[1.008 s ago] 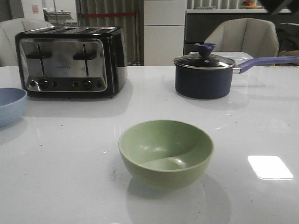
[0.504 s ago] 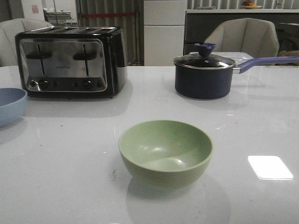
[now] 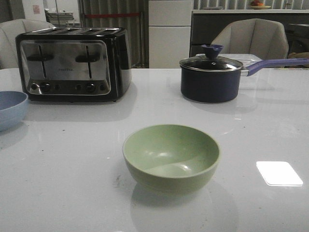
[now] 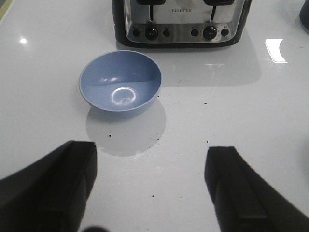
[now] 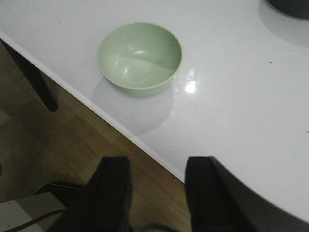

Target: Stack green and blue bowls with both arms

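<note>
Stacking has not begun, as far as I can judge: both bowls sit apart on the bench (image 3: 270, 121), each upright, empty, and touched by neither hand.

The green bowl (image 3: 171, 155) rests near the front middle of the bench, well clear of everything else. The blue bowl (image 3: 10, 108) is far over on my left, cut by the edge of the front view, just in front of the toaster (image 3: 72, 63). The lidded saucepan (image 3: 211, 77) stands at the back right and plays no part.

My left hand (image 4: 150, 186) hovers above the bench short of the blue bowl (image 4: 120, 83), fingers spread wide with nothing between them. My right hand (image 5: 157, 193) hangs out past the bench edge, over the floor, also parted and empty, with the green bowl (image 5: 139, 55) ahead of it.

So everything is left: I judge each hand must close in on its bowl, grip a rim, lift one, and nest it in the other.
</note>
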